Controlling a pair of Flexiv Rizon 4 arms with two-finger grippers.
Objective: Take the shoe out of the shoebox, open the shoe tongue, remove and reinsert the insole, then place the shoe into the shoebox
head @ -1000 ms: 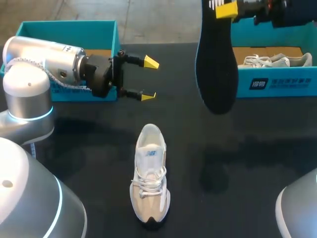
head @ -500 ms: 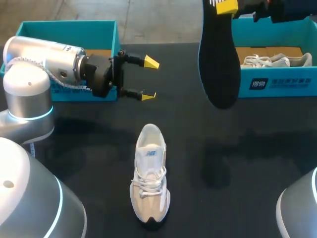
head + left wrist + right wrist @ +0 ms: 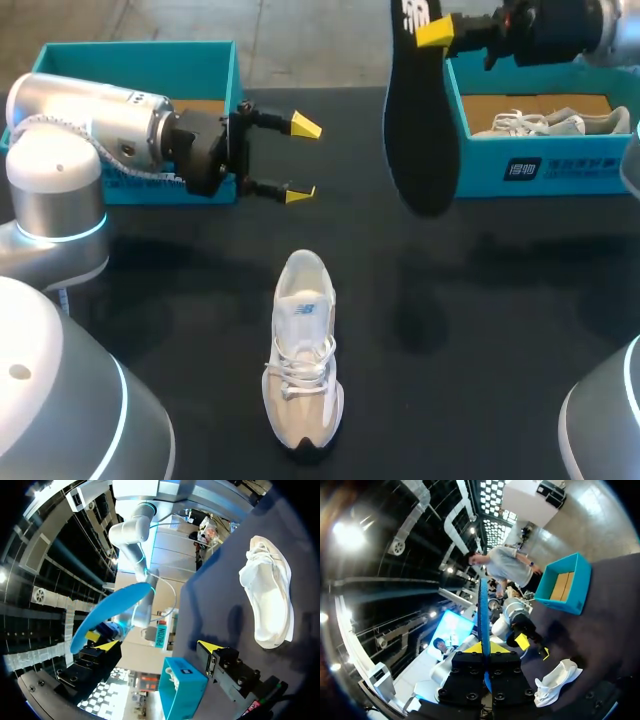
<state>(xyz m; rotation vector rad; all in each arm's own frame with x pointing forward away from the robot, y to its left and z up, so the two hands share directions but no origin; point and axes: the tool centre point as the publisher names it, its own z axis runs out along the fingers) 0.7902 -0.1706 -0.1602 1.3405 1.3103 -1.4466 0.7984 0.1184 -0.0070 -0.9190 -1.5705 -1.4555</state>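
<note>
A white shoe [image 3: 302, 355] stands upright on the black table, toe toward the front edge; it also shows in the left wrist view [image 3: 267, 600] and the right wrist view [image 3: 555, 680]. My right gripper [image 3: 435, 32] is shut on the heel end of the black insole [image 3: 420, 120], which hangs in the air at the back, above the table beside the right shoebox. Its blue underside [image 3: 112, 612] faces the left wrist camera, and it runs edge-on [image 3: 483, 615] between the right fingers [image 3: 484, 647]. My left gripper [image 3: 300, 160] hovers open and empty behind the shoe [image 3: 160, 645].
A teal shoebox [image 3: 140, 60] sits at the back left behind my left arm. A second teal shoebox [image 3: 560, 170] at the back right holds another white shoe [image 3: 550, 123]. My left gripper [image 3: 525, 640] shows in the right wrist view, near the left box [image 3: 567, 585].
My right gripper has carried the insole a little to the left, away from the right shoebox. The left arm and the shoe have not moved.
</note>
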